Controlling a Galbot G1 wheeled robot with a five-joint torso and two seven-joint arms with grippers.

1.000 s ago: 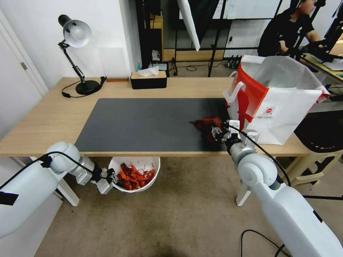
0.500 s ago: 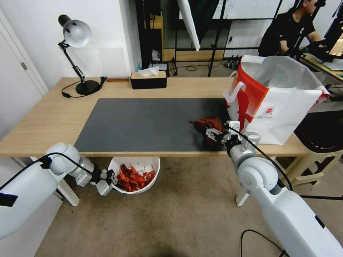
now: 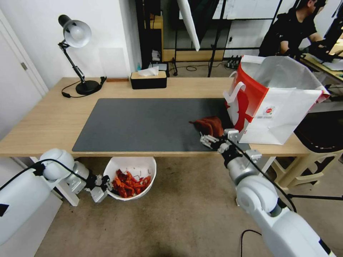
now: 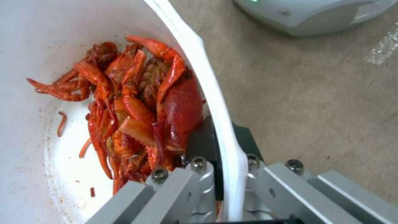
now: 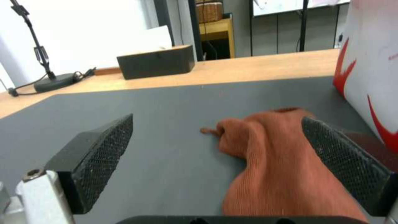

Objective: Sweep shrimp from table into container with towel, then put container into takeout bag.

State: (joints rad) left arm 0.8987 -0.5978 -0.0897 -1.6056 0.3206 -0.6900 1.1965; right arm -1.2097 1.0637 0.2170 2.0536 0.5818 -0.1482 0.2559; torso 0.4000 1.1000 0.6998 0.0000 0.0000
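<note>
The white container (image 3: 143, 164) hangs below the table's (image 3: 46, 117) front edge, holding several red-orange shrimp (image 3: 128, 182). My left gripper (image 3: 103, 186) is shut on its rim. In the left wrist view the fingers (image 4: 199, 174) clamp the rim (image 4: 195, 62), with the shrimp (image 4: 141, 102) piled just inside. The rust-red towel (image 3: 210, 125) lies crumpled on the dark mat (image 3: 143, 121) beside the takeout bag (image 3: 278, 103). My right gripper (image 3: 210, 140) hovers open just in front of the towel. In the right wrist view its pads (image 5: 104, 149) stand wide apart, and the towel (image 5: 273, 155) lies between them and ahead.
A desk lamp (image 3: 76, 34) and a black tissue box (image 3: 148, 79) stand at the table's back. The bag stands upright and open at the table's right end. A white stool (image 3: 314, 157) sits right of the table. Brown floor lies under the container.
My right gripper has drawn back from the towel toward the table's front edge, and the towel now lies free. The left arm has shifted slightly left with the container.
</note>
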